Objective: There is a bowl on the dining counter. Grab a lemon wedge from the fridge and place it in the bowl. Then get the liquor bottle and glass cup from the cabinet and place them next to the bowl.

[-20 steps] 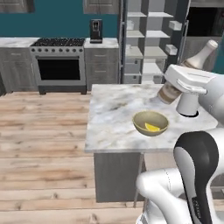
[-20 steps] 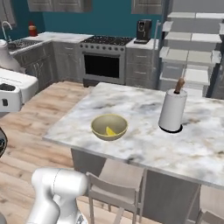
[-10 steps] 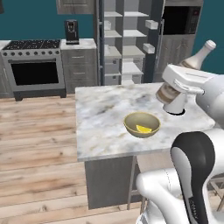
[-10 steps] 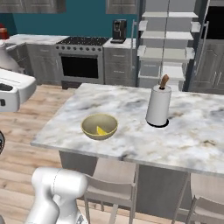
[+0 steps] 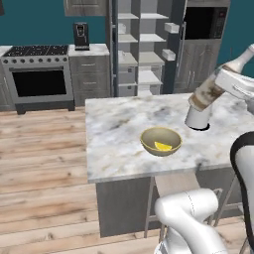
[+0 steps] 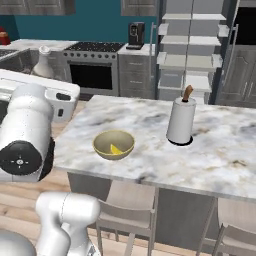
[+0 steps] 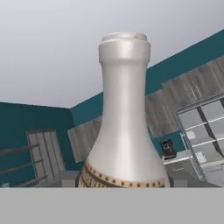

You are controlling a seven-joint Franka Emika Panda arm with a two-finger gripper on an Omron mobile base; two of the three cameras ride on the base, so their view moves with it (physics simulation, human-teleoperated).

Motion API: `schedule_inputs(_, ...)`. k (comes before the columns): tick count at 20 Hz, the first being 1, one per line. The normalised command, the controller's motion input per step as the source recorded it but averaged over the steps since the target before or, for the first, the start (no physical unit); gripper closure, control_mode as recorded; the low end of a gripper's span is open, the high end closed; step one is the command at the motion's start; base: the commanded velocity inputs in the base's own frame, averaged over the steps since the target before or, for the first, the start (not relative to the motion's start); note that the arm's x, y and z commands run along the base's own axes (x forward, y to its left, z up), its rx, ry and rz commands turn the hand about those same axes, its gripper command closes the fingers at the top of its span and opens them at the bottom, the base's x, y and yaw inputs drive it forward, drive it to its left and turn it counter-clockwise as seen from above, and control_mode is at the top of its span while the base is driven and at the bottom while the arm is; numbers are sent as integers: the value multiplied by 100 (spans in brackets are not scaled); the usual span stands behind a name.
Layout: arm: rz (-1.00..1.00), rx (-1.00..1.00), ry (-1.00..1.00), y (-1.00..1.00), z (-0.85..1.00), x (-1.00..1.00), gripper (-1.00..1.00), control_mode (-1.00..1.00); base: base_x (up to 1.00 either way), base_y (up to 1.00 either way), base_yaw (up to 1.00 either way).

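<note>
I have the marble worktop (image 5: 119,129) below and ahead of my fingers (image 5: 224,85), which grip the liquor bottle (image 5: 214,87) by its body; it hangs tilted, neck up toward the far right. The paper towel roll (image 6: 180,121) stands well beyond the bottle. The olive bowl (image 5: 160,141), lemon wedge (image 5: 162,146) inside, sits lower and nearer, off to the left. I'd level the bottle, steer clear of the roll, and lower it onto bare marble just beside the bowl. The fingertips themselves are hidden behind the bottle, and its base is cut off in the hand view.
</note>
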Motion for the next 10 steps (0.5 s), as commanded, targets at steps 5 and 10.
schedule_inputs(5, 49, 0, -10, -67, -4, 5, 100, -100, 0, 0, 0)
schedule_inputs(10, 35, -5, -3, -34, -34, 0, 100, -100, 0, 0, 0)
